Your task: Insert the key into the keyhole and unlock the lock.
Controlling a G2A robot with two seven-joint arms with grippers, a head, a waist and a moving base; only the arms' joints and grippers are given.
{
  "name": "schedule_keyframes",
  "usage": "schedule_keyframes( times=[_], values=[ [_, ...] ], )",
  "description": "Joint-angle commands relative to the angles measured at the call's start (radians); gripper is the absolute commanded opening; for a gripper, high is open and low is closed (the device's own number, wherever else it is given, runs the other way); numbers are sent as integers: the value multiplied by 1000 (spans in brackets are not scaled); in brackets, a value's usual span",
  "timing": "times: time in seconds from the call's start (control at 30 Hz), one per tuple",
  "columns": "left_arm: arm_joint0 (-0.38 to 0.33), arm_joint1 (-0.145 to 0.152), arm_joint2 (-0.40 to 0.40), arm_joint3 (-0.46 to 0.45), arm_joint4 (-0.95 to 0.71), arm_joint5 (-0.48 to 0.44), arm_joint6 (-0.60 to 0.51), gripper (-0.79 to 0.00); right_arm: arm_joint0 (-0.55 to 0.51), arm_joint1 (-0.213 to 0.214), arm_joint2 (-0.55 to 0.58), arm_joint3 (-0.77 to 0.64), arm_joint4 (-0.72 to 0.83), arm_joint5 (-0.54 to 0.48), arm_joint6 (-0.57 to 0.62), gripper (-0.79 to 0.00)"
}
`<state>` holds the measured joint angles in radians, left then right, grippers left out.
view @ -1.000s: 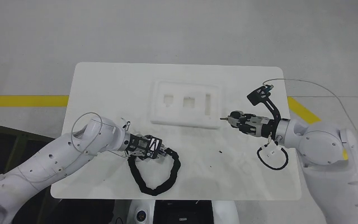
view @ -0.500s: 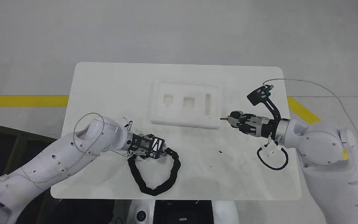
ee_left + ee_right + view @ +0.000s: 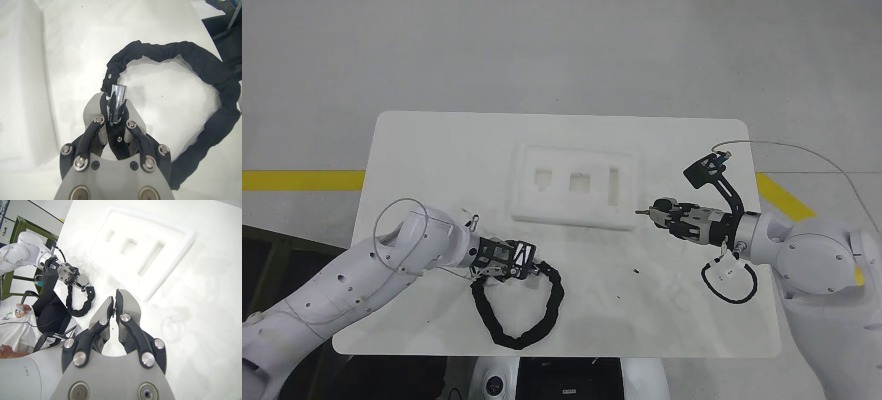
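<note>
White table (image 3: 422, 150); left gripper (image 3: 114, 106) clamps lock (image 3: 119, 92); right gripper (image 3: 114, 298) pinches key (image 3: 113, 310)

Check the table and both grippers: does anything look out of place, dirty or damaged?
Nothing is spilled or broken. The left gripper grips the lock. A few dark specks dot the white table, and the right gripper's pads look ragged at the edges, possibly worn.
</note>
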<state>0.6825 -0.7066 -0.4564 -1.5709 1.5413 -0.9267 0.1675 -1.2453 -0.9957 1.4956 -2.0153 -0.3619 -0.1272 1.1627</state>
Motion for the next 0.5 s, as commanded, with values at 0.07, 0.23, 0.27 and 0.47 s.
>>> schedule_keyframes(
  times=[0.07, 0.23, 0.27, 0.47],
  values=[
    [12, -3, -19, 18, -30, -3, 33, -785, 0, 0, 0, 0, 0, 0, 0, -785],
    [31, 0, -52, 48, -74, -3, 96, -785, 0, 0, 0, 0, 0, 0, 0, -785],
    [37, 1, -60, 51, -89, -2, 122, -785, 0, 0, 0, 0, 0, 0, 0, -785],
    [71, 16, -105, 36, -13, 55, 294, -785, 0, 0, 0, 0, 0, 0, 0, -785]
  ],
)
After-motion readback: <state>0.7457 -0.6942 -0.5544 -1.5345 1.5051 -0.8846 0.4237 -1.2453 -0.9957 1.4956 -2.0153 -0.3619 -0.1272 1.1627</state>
